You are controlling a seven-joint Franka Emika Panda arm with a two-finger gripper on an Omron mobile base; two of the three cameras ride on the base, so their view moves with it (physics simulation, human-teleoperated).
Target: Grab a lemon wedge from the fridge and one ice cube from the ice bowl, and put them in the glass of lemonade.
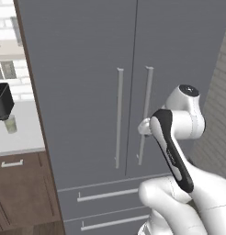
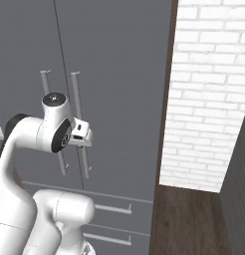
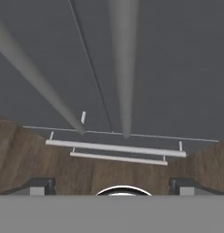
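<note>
The tall grey fridge [image 1: 87,69] stands right in front of me with both doors shut, so the lemon wedge is hidden. My gripper [image 2: 85,135] hovers at the right door's silver handle [image 1: 146,110], about mid-height. In the hand view, the gripper [image 3: 113,186] is open, its fingertips [image 3: 38,185] spread wide to either side of that handle [image 3: 124,68], with nothing held. The left door's handle [image 3: 36,77] runs beside it. The glass of lemonade [image 1: 11,124] stands on the counter far to the left. The ice bowl is out of view.
A black toaster [image 1: 2,101] stands on the pale counter [image 1: 23,137] above dark brown cabinets [image 1: 18,193]. Two fridge drawers [image 1: 105,195] with bar handles lie below the doors. A white brick wall [image 2: 209,89] and wooden floor [image 2: 194,219] are to the right.
</note>
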